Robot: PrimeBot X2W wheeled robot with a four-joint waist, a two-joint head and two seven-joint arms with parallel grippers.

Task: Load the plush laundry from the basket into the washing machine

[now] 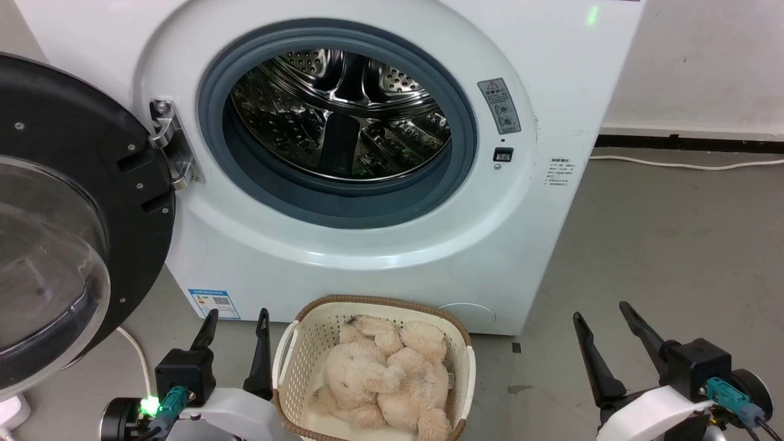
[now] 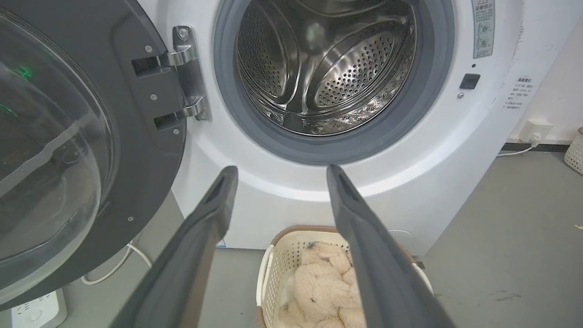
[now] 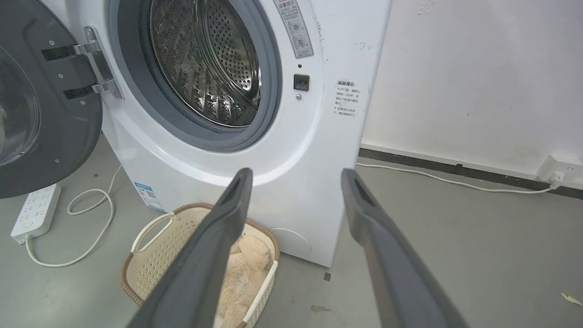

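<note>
My left pincer (image 1: 237, 313) is spread wide with nothing between its fingers, and my right pincer (image 1: 599, 311) is just as open and just as empty. Both point level towards the washer (image 1: 367, 269). Just to the right of my left pincer, and well to the left of my right one, the basket (image 1: 306, 349) sits on the floor (image 1: 661, 257) close against the washer's front. The plush (image 1: 386, 380) lies curled inside it, lumpy and shaggy, covering most of the bottom and staying below the rim. I judge it to be light, soft and very squashy. The pile should grip well against my fingers rather than slip, but the bundle has no stiffness, so whatever I don't hold will sag and dangle. A hold on one thin limb would likely let the rest swing and catch on the rim, and the basket looks light enough to drag along. I would rather close deep over the thick middle lump, from above, with my fingers pushed well into the fur. Above and beyond both pincers the drum (image 1: 343, 116) gapes, bare steel inside its grey ring (image 1: 343, 205). The door (image 1: 55, 245) is swung fully open to the left of my left pincer. Trailing limbs could snag on that ring on the way in.
</note>
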